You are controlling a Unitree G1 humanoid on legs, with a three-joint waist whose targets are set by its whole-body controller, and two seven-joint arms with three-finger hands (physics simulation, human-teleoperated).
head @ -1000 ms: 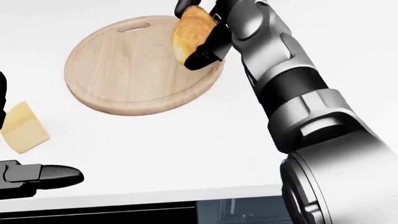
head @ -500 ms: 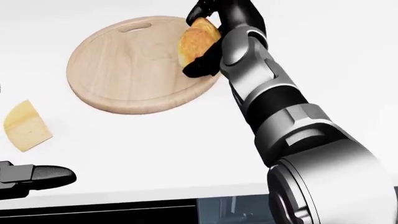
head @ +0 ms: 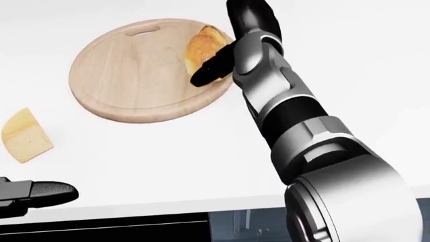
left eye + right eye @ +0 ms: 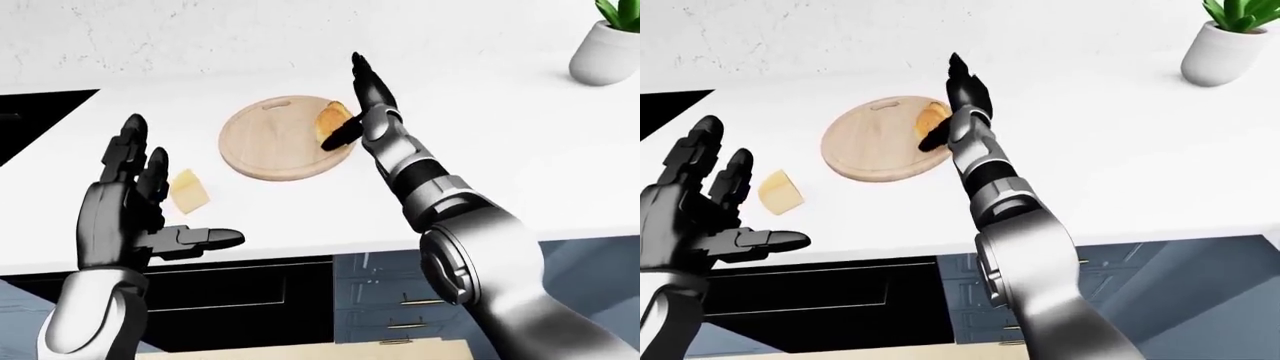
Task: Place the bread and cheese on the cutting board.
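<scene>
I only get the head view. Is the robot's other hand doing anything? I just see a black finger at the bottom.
Observer: The left hand is raised with its fingers spread, holding nothing.
Operator: Is it touching the cheese?
Observer: No, the cheese lies on the counter, apart from that hand.
Operator: What else is up there?
Observer: A white plant pot stands at the top right of the counter, far from the cutting board.

The counter (image 4: 520,172) is seen from farther up in both eye views; it's viewed close-up, steeply downward, in the head view.
</scene>
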